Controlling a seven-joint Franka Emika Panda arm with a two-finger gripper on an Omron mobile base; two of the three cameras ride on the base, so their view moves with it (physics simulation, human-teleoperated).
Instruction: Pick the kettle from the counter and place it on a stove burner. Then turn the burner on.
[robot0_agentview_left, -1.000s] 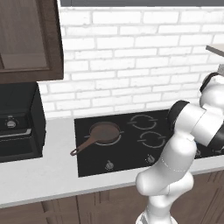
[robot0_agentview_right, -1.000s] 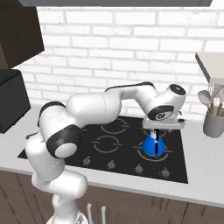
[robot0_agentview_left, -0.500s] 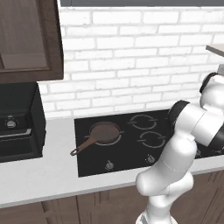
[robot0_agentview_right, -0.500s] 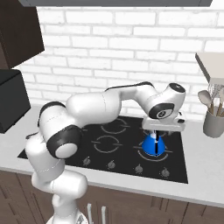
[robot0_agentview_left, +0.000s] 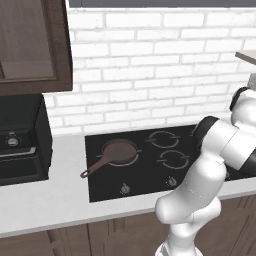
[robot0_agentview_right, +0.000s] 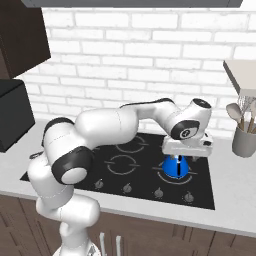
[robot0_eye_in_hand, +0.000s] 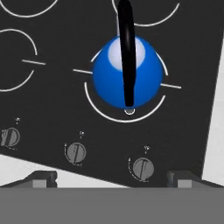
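From my station I saw the kettle (robot0_eye_in_hand: 124, 74) sitting upright on a burner ring (robot0_eye_in_hand: 105, 114) of the black stove (robot0_eye_in_hand: 52, 109), its dark handle arching over the blue body. The gripper (robot0_eye_in_hand: 112, 177) hung directly above it with its jaws spread wide, holding nothing; the fingertips (robot0_eye_in_hand: 43, 178) framed the row of knobs, one knob (robot0_eye_in_hand: 142, 168) lying just below the kettle's ring in the hand view. In the right base view the gripper (robot0_agentview_right: 186, 150) stood just over the kettle (robot0_agentview_right: 175, 166). A brown skillet (robot0_agentview_left: 116, 153) rested on another burner, well apart, and a grey utensil pot (robot0_agentview_right: 244, 141) stood on the counter (robot0_agentview_right: 235, 190).
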